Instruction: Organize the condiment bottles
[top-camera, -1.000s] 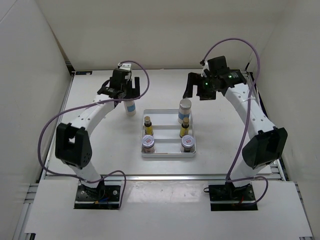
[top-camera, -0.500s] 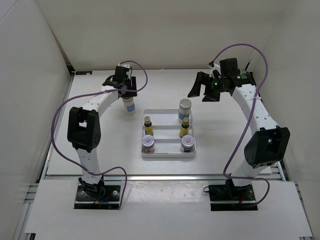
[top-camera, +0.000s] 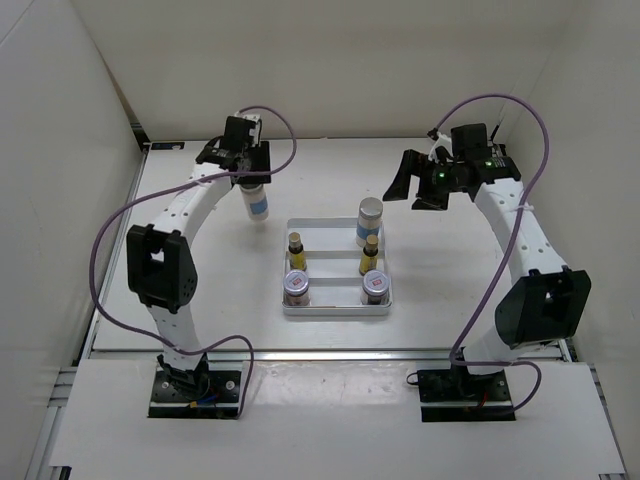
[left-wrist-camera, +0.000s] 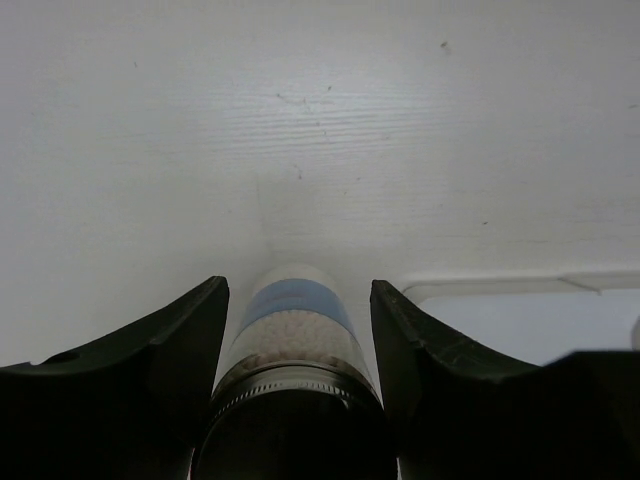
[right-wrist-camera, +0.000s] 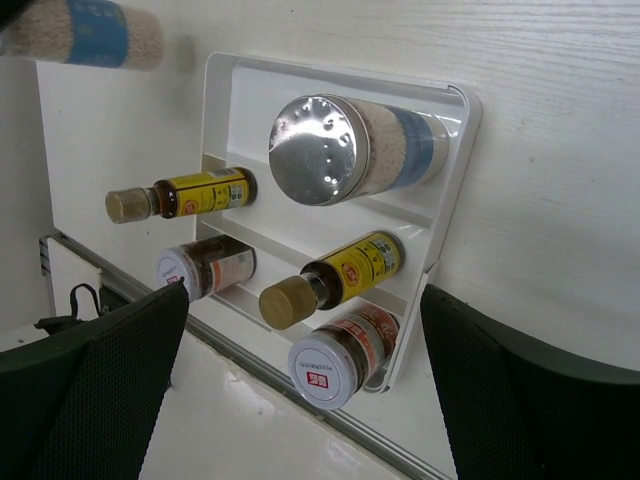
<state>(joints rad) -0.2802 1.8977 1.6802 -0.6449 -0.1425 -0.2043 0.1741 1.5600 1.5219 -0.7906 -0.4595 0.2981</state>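
Pinched on a white bottle (left-wrist-camera: 295, 325) near its cap end: left fingers (left-wrist-camera: 175, 345). Held tilted, seemingly clear of the tabletop (top-camera: 200, 290), toward the far-left corner, near the tray (top-camera: 337, 311). Spread and empty: right fingers (right-wrist-camera: 95, 400), toward the far edge. Seated in tray: five other bottles (top-camera: 370, 215); far-left slot vacant. Advised: bring upright over that slot, lower clear of the yellow-labelled bottle (top-camera: 296, 247), release once seated.

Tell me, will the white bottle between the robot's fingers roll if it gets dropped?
The white bottle is round with smooth-looking sides, so lying down it would likely roll. It seems full of grains, so maybe heavy for its size. The left gripper pinches its curved sides, so it might slip.
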